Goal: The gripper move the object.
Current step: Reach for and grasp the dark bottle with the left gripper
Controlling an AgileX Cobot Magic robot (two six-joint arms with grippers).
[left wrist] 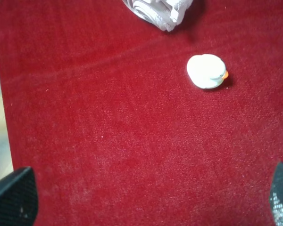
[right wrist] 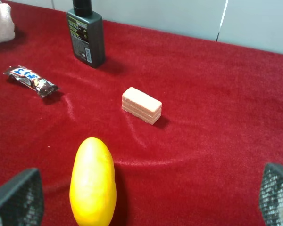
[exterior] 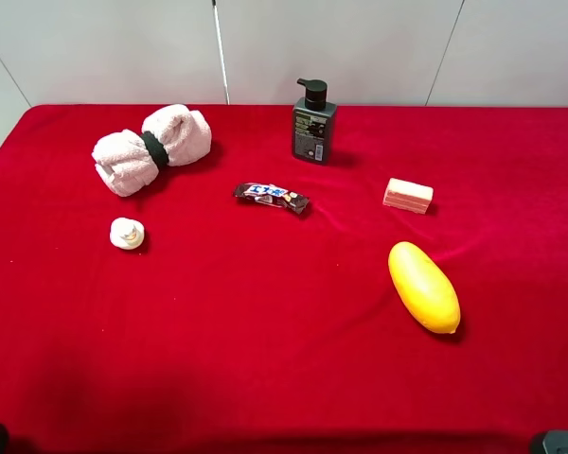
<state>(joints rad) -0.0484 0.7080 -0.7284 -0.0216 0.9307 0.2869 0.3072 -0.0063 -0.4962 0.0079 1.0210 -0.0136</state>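
The object, a dark grey-green pump bottle (exterior: 313, 123) with a black top and printed label, stands upright at the back middle of the red table; the right wrist view shows this bottle (right wrist: 86, 40) far ahead. My left gripper (left wrist: 146, 202) is open, its two black fingertips (left wrist: 12, 197) wide apart over bare red cloth near the table's left edge. My right gripper (right wrist: 146, 200) is open too, with nothing held. Both are far from the bottle, near the front of the table.
A rolled pink towel (exterior: 151, 148) lies back left, with a small white duck (exterior: 127, 233) in front of it. A candy bar (exterior: 272, 197) lies mid-table, a pink block (exterior: 408, 195) to its right. A yellow fruit (exterior: 423, 286) lies just ahead of the right gripper.
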